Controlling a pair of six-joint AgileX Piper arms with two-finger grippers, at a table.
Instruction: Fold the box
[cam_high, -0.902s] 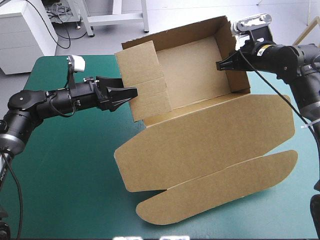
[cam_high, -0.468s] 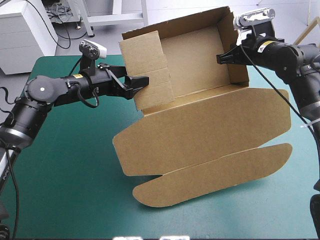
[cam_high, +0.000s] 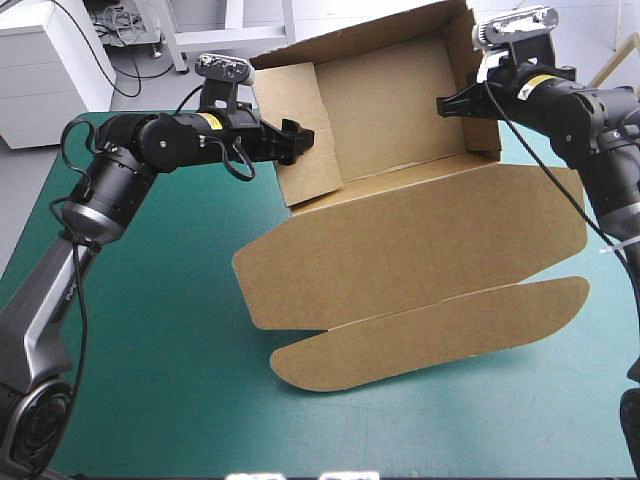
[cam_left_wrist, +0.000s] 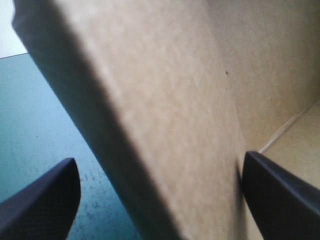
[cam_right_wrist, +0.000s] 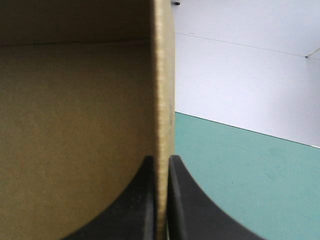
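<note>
The brown box (cam_high: 400, 250) is held up as an open tray at the table's far side, its lid hanging down toward the cover and a rounded flap (cam_high: 430, 335) pointing to the front. My left gripper (cam_high: 300, 138) is open astride the tray's left wall (cam_high: 310, 100). In the left wrist view that wall (cam_left_wrist: 165, 125) fills the gap between the black fingers (cam_left_wrist: 45, 200) of the gripper (cam_left_wrist: 160, 205). My right gripper (cam_high: 447, 105) is shut on the right wall (cam_high: 478, 120). The right wrist view shows the board's edge (cam_right_wrist: 163, 100) pinched in the gripper (cam_right_wrist: 161, 200).
Teal-green cover (cam_high: 150, 350) stretches left of the box and along the front edge. The tray's back wall (cam_high: 350, 40) sits at the table's far edge. The lid's right corner (cam_high: 570, 215) lies under my right arm, near the table's right edge.
My left arm has swung toward the far side and right, bringing its open gripper onto the left wall. That wall now stands closer against the tray. The right gripper keeps its hold.
</note>
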